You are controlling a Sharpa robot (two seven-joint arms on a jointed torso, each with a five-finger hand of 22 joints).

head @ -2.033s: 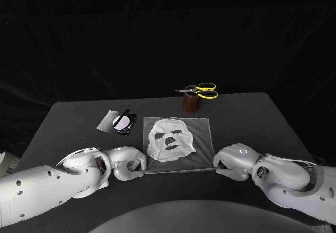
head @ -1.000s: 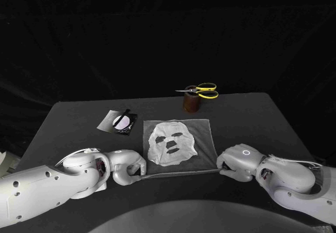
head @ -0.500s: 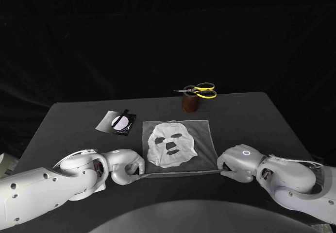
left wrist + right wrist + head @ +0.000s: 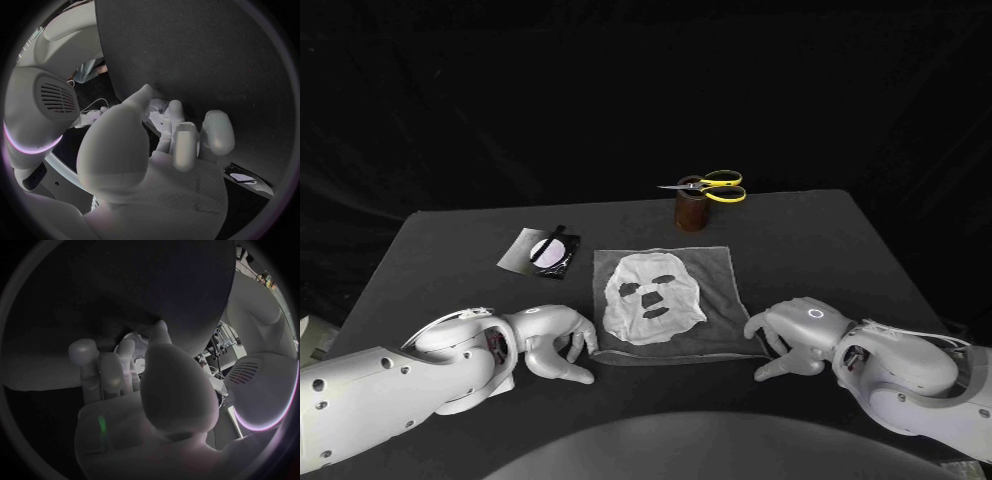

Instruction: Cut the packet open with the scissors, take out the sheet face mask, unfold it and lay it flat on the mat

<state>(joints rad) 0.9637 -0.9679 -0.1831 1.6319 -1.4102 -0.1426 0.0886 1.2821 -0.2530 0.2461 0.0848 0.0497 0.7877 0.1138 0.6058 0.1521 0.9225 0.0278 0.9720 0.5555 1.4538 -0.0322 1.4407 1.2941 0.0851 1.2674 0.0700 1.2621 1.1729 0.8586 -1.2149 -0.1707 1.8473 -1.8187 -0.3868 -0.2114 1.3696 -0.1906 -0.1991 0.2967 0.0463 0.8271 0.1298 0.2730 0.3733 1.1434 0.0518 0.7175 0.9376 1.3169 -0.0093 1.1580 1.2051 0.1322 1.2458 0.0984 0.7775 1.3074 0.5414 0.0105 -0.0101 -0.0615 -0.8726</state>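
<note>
Sheet face mask (image 4: 653, 295): unfolded and lying flat on the mat, eye and mouth openings showing, its chin end toward the near side.
Mat (image 4: 720, 300): grey, spread at the middle of the table (image 4: 848, 250), with its near edge running between the two hands.
Left hand (image 4: 554, 341): above the table at the mat's near-left corner, fingers apart and bent downward, released and grasping nothing. Whether a fingertip touches the mat's edge cannot be told.
Left hand, wrist view (image 4: 156, 165): fingers spread, nothing between them.
Right hand (image 4: 790, 341): at the mat's near-right corner, fingers parted, released and grasping nothing. Contact with the mat cannot be told.
Right hand, wrist view (image 4: 137, 405): fingers apart, palm bare.
Mask relative to hands: farther out than both, between them, touching neither.
Packet (image 4: 542, 251): flat on the table, just left of the mat's far-left corner.
Scissors (image 4: 711, 186): yellow handles, resting on top of a brown holder (image 4: 692, 213) beyond the mat's far edge, well apart from both hands.
</note>
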